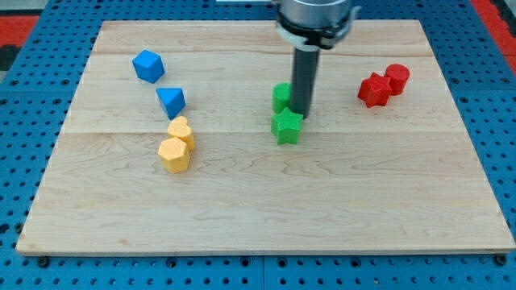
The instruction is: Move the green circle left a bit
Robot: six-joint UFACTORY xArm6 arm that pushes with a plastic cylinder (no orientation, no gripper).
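Pale wooden board (pixel 266 217) lies on a blue pegboard table (pixel 24 161). My dark rod comes down from the far edge at centre, and my tip (pixel 301 113) sits on the board just right of the green circle block (pixel 281 97), touching or very nearly touching its right side; the rod hides part of that block, so I cannot tell the contact for certain. The rod carries nothing; it is a plain pusher with no jaws to open or close.

The green circle block stands a little far of the board's centre. Directly near of it, touching or just beside, is a green star-shaped block (pixel 286 126), which also lies just near of my tip.

Left side of the board: a blue cube-like block (pixel 148 66) towards the far left, and a blue triangular block (pixel 171 101) near of it and slightly right, the two apart. Near of the triangle are two yellow-orange blocks touching each other: a heart-shaped one (pixel 181 131) and a hexagonal one (pixel 173 155) just near of it.

Right side, far: a red star-like block (pixel 374 90) and a red cylinder block (pixel 397 78) touching, the cylinder farther and to the right. Both are well apart from my tip.
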